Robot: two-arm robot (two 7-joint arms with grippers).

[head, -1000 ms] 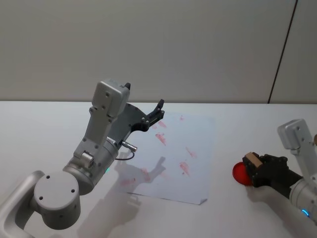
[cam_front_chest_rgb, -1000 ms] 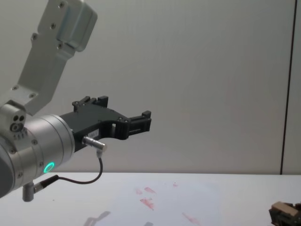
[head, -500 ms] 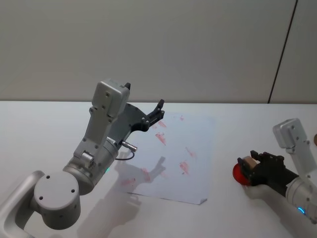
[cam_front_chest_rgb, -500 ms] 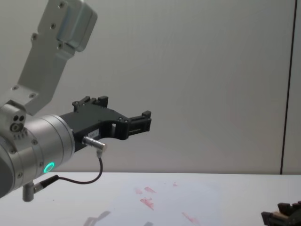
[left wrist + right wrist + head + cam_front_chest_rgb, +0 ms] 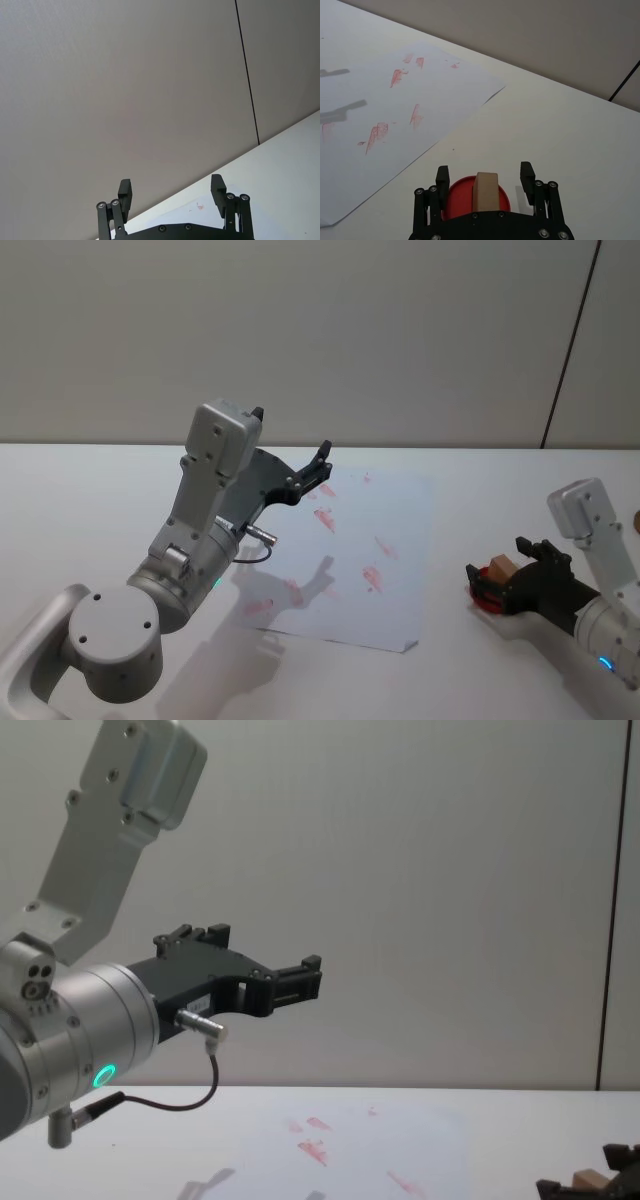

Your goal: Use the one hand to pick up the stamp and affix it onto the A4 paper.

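The white surface (image 5: 90, 500) carries the A4 paper (image 5: 400, 540). The left pincer (image 5: 322, 464) is raised above the paper, jaws wide, empty. The right pincer (image 5: 485, 175), beside the paper, stands wide open around the stamp (image 5: 486, 190) (upright on a red pad (image 5: 455, 197)), fingers (image 5: 442, 176) apart from it.

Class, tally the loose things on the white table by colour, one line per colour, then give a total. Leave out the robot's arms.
Tan: 1, the stamp
Red: 1, the round pad beneath the stamp
White: 1, the A4 paper with red marks
Brown: 1, a partly seen thing at the far right
Total: 4
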